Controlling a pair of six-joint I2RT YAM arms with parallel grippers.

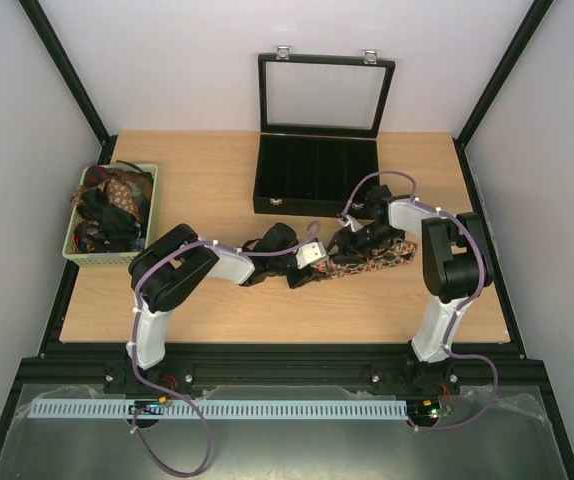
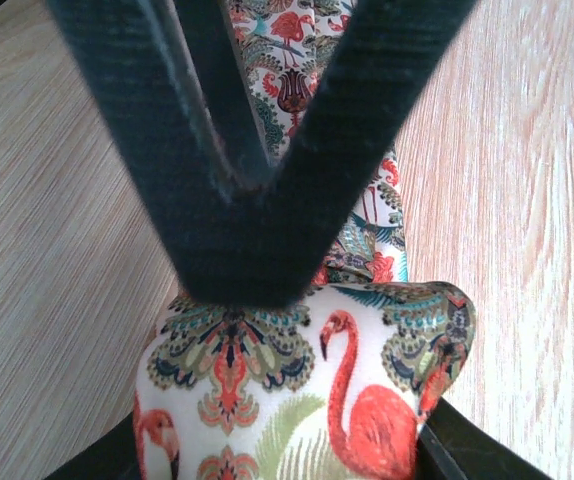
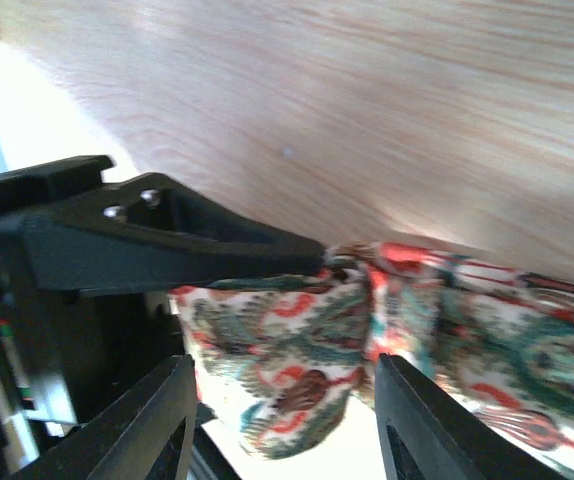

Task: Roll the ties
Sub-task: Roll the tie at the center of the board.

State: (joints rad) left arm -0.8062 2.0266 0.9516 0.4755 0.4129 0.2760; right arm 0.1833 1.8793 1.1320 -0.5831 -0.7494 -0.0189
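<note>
Wide, pale wooden table [image 1: 267, 315] first, with the black glass-lidded case [image 1: 317, 180] standing open at the back edge and a green basket [image 1: 70, 250] of loose ties [image 1: 112, 205] at far left. The left arm [image 1: 177, 272] and right arm [image 1: 454, 262] reach in and meet at centre. Under them lies the flamingo-print tie [image 1: 392, 256], flat on the wood, trailing right. The left gripper [image 1: 319, 258] is clamped on its bunched end, fabric bulging between the fingers. The right gripper [image 3: 287, 420], close against it, has its jaws parted, straddling the tie.
</note>
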